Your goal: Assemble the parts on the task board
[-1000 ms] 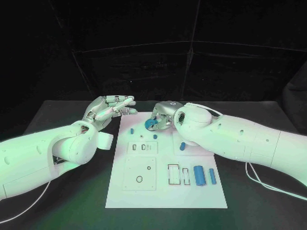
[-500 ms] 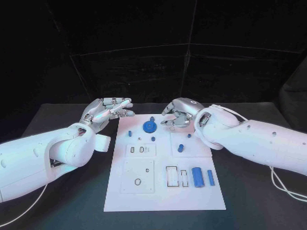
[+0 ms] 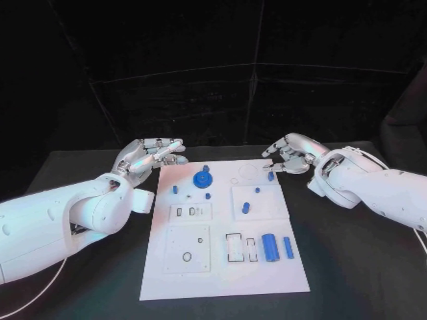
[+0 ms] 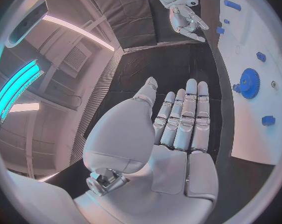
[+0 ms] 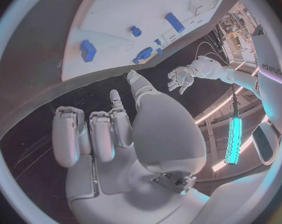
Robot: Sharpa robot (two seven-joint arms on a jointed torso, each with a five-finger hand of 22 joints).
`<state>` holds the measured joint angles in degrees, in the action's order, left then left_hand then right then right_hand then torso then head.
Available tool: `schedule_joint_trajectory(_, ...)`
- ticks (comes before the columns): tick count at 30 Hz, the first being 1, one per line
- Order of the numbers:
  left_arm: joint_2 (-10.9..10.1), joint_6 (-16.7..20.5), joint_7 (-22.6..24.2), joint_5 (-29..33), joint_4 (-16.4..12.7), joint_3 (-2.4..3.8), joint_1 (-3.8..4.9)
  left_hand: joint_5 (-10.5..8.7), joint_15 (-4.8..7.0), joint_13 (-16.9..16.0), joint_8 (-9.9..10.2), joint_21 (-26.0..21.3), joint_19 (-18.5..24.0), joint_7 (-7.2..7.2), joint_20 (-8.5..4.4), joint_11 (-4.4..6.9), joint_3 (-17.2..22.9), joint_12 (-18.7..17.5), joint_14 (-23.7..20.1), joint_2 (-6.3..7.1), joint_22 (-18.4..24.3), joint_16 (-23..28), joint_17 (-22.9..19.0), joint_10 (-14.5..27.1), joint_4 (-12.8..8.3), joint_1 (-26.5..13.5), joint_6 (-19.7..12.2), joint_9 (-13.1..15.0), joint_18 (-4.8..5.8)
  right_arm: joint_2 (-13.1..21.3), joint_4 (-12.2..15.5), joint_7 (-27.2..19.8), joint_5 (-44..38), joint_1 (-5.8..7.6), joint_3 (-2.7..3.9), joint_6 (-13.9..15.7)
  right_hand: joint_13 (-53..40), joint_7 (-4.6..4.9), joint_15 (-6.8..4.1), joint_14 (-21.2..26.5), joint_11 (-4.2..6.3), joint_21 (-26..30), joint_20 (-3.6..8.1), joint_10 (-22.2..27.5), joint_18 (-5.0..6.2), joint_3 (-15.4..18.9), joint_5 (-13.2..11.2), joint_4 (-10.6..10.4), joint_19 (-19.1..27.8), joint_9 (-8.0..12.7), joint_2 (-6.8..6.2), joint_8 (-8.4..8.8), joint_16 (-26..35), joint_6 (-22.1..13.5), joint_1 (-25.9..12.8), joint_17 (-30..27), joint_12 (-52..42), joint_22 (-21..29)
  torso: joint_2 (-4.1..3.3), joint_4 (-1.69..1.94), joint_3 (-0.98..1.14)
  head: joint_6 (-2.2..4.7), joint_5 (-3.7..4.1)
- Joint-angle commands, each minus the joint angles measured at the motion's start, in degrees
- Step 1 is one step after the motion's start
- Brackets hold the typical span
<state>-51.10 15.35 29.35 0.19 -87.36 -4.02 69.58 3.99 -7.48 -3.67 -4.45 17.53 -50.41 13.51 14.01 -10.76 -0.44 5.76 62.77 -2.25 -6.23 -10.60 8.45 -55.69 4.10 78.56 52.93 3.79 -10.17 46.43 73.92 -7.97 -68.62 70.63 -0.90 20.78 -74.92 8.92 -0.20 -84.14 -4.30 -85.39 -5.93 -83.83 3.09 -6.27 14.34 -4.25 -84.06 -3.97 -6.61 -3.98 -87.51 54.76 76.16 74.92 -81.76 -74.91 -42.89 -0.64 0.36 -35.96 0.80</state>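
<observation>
From the head camera, the task board point(image 3: 223, 280) is lying mid-bench, a blue gear point(image 3: 203, 179) sitting near its far end. In the left wrist view, the left hand point(image 4: 178, 122) is hovering spread, holding nothing. In the right wrist view, the right hand point(image 5: 106, 134) is curling inward, gripping nothing.

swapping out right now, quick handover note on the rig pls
Left hand: empty, fingers apart, by the far left corner of the white board.
Right hand: empty, fingers curled in, off the board's far right edge.
Blue gear lies at the far end of the board, touched by neither hand. Small blue pegs lie near it; a blue cylinder and bar lie near the right edge.
Done: gear is on the board.
Left: loose pieces; whether the gear is fully seated can't be told.
</observation>
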Motion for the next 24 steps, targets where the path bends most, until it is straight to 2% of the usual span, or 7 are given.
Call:
schedule_joint_trajectory(1, 0.20, -1.05, 0.31, -0.21, 0.18, 0.03, 0.08, -0.28, -0.18, 0.00, 0.20, -0.37, -0.12, 0.15, 0.02, 0.11, -0.05, -0.02, -0.05, -0.73, 0.04, 0.33, 0.10, -0.09, -0.44, 0.05, 0.11, -0.01, -0.32, -0.07, -1.08, -2.49, 2.82, -0.43, 0.00, -2.44, -7.77, 0.16, -0.09, -4.33, 0.23, 0.41, 0.14, -0.24, -0.57, -0.01, -0.34, 0.44, -0.28, 0.08, 0.03, 0.01, 0.12, 0.18, 0.68, 7.84, 0.43, -2.99, -0.05, 0.14, 0.03, -0.24, 0.24)
schedule_joint_trajectory(3, 0.29, -1.08, 0.30, -0.21, 0.30, 0.03, 0.07, -0.28, -0.18, 0.00, 0.20, -0.37, -0.12, 0.15, 0.02, 0.11, -0.05, -0.02, -0.05, -0.73, 0.04, 0.33, 0.10, -0.09, -0.44, 0.05, 0.11, -0.01, -0.32, -0.18, -1.86, -2.48, 2.82, -0.95, 0.00, -2.91, -7.74, 0.17, -0.08, -4.34, 0.21, 0.42, 0.14, -0.22, -0.57, 0.08, -0.48, 0.50, -0.26, 0.09, -0.01, 0.04, 0.11, 0.14, 0.71, 7.88, 0.46, -2.95, -0.04, 0.17, -0.08, -0.43, 0.30)
schedule_joint_trajectory(10, 0.44, -1.11, 0.30, -0.21, 0.72, 0.02, 0.05, -0.28, -0.18, 0.00, 0.20, -0.37, -0.12, 0.15, 0.02, 0.11, -0.05, -0.02, -0.05, -0.73, 0.04, 0.33, 0.10, -0.09, -0.44, 0.05, 0.11, -0.01, -0.32, -0.54, -3.93, -2.66, 2.76, -2.31, 0.00, -3.87, -7.56, 0.23, -0.06, -4.37, 0.17, 0.45, 0.13, -0.06, -0.56, 0.28, -0.77, 0.69, -0.22, 0.13, -0.09, 0.16, 0.06, -0.11, 0.83, 8.02, 0.69, -2.90, -0.06, 0.22, -0.13, -0.57, 0.24)
schedule_joint_trajectory(13, 0.47, -1.12, 0.30, -0.21, 0.88, 0.02, 0.04, -0.28, -0.18, 0.00, 0.20, -0.37, -0.12, 0.15, 0.02, 0.11, -0.05, -0.02, -0.05, -0.73, 0.04, 0.33, 0.10, -0.09, -0.44, 0.05, 0.11, -0.01, -0.32, -0.58, -4.62, -2.85, 2.76, -2.77, 0.00, -4.15, -7.52, 0.25, -0.04, -4.38, 0.15, 0.49, 0.12, -0.02, -0.54, 0.36, -0.83, 0.75, -0.17, 0.15, -0.11, 0.20, 0.04, -0.22, 0.86, 8.09, 0.74, -2.80, 0.03, 0.08, -0.20, -0.66, 0.14)
schedule_joint_trajectory(24, 0.60, -1.15, 0.30, -0.21, 1.11, 0.01, 0.04, -0.28, -0.18, -0.01, 0.19, -0.43, -0.10, 0.13, 0.03, 0.12, -0.03, 0.00, -0.07, -0.75, 0.09, 0.40, 0.10, -0.17, -0.52, 0.02, 0.18, 0.00, -0.33, -1.03, -6.45, -3.08, 2.83, -3.25, 0.01, -4.01, -7.51, 0.31, -0.01, -4.42, 0.10, 0.48, 0.10, 0.00, -0.55, 0.41, -0.70, 0.88, -0.19, 0.18, 0.00, 0.29, -0.03, -0.47, 1.02, 8.29, 0.76, -2.86, 0.03, 0.11, -0.21, -0.65, 0.24)
